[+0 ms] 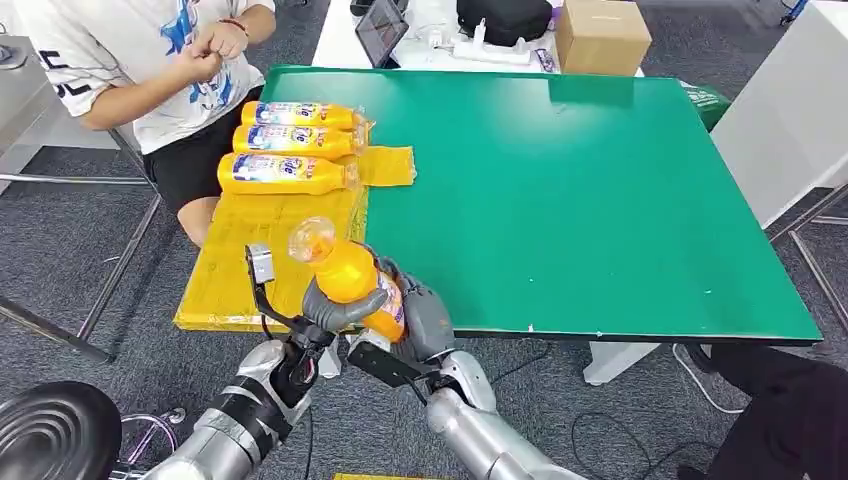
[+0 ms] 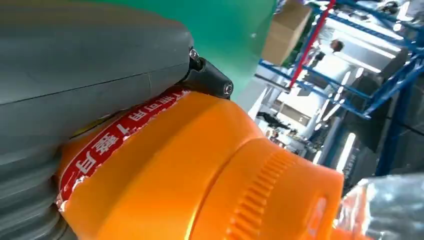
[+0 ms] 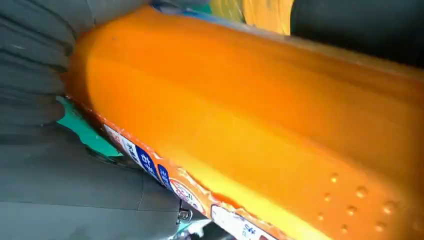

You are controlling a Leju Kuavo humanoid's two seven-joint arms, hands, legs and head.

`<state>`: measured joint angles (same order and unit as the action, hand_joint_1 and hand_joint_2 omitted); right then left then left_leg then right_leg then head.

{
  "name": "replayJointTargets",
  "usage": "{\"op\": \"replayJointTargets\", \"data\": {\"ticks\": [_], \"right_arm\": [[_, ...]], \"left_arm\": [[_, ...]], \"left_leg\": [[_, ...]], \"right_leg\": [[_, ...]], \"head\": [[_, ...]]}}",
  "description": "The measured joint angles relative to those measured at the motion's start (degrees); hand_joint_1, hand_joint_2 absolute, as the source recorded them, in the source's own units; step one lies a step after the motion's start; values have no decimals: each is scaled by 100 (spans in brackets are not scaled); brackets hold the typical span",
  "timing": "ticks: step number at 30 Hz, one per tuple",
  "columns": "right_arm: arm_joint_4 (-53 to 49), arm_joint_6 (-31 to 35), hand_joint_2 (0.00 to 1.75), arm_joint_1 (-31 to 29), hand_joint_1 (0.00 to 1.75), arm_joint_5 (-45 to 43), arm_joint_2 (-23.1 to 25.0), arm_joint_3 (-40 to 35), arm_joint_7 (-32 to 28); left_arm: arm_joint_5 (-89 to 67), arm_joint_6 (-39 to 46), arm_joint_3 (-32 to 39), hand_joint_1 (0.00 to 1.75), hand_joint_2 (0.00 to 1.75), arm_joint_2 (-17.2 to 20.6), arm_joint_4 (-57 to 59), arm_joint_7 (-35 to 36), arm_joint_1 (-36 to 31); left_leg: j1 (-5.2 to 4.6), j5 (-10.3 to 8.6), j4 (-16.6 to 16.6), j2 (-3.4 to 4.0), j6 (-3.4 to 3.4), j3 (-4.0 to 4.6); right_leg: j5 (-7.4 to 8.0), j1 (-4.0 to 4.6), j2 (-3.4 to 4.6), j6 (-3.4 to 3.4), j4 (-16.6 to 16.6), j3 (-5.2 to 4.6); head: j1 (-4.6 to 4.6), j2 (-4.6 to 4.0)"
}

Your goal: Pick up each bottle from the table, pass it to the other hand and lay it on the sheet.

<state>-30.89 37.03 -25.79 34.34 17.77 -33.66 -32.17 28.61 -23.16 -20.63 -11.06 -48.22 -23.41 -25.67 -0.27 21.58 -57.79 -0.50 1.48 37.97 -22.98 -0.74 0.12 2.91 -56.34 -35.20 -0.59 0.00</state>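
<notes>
Head view: both silver arms rose from below and met at the near edge of the green table [image 1: 600, 200]. The left hand [image 1: 335, 305] curled its grey fingers around the upper body of an orange bottle [image 1: 350, 272], while the right hand [image 1: 420, 315] cupped the lower, labelled part from the other side. The bottle was held in the air just beside the yellow sheet [image 1: 260, 265], tilted, its long axis running from the hands up and away to the left, the clear-wrapped cap end uppermost. Three more bottles [image 1: 290, 140] lay side by side on the far part of the sheet, caps towards the table's middle. A person in a white shirt [image 1: 150, 60] sat beyond the sheet.

Left wrist view: the left hand [image 2: 90, 75] pressed against the bottle [image 2: 190, 175] by its red label band; the ribbed orange cap filled the foreground.

Right wrist view: the right hand [image 3: 60, 165] lay closed along the bottle's [image 3: 260, 115] smooth orange side.
</notes>
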Motion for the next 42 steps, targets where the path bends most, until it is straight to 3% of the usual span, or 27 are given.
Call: {"op": "replayJointTargets", "data": {"ticks": [3,8,15,19,24,30,33,37,42], "right_arm": [[-176,-124,0,-5,0,-324,7,70,-52],[-923,-962,0,96,0,-990,9,256,-254],[-2263,-1067,0,571,0,-1202,-140,400,-407],[-3115,-729,0,893,0,-1435,-212,525,-695],[-4392,129,0,1246,0,-1904,-273,647,-772],[-5350,243,0,1458,0,-2019,-319,760,-787],[-5633,267,0,1517,0,-2054,-319,828,-787],[-5849,297,0,1552,0,-2232,-337,933,-787],[-5934,291,0,1580,0,-2319,-380,988,-787]], "left_arm": [[-497,691,9,175,175,-57,-407,-181,61],[-1585,2337,142,175,175,-162,-937,-557,15],[-2633,3737,749,175,175,-144,-1018,-999,-295],[-3655,4827,1031,175,175,-72,-902,-1134,-554],[-5487,5849,1152,175,175,158,-160,-705,-1129],[-6033,6121,1178,175,175,369,654,-525,-1532],[-7108,6152,1097,175,175,426,1072,181,-1743],[-8730,5294,677,175,175,617,1850,1238,-2147],[-9046,4548,336,175,175,739,2364,1419,-2356]], "left_leg": [[0,0,0,-2,0,4],[0,0,0,1,0,4],[2,-1,0,2,-1,4],[1,-1,0,-5,-1,7],[1,-1,0,-5,-1,7],[1,-2,0,0,-2,6],[1,-2,0,-2,-2,7],[1,-2,0,5,-2,6],[1,-3,0,3,-3,6]], "right_leg": [[0,0,-1,0,0,-1],[0,0,0,0,0,-2],[0,2,0,0,-2,-4],[-1,2,-1,0,-1,-4],[0,1,-1,0,-1,-3],[1,1,0,0,-1,-5],[1,2,0,0,-1,-5],[1,1,1,0,-2,-5],[1,1,1,0,-3,-5]], "head": [[-2,0],[0,0],[0,0],[-2,0],[-4,0],[0,0],[0,0],[0,0],[-2,0]]}}
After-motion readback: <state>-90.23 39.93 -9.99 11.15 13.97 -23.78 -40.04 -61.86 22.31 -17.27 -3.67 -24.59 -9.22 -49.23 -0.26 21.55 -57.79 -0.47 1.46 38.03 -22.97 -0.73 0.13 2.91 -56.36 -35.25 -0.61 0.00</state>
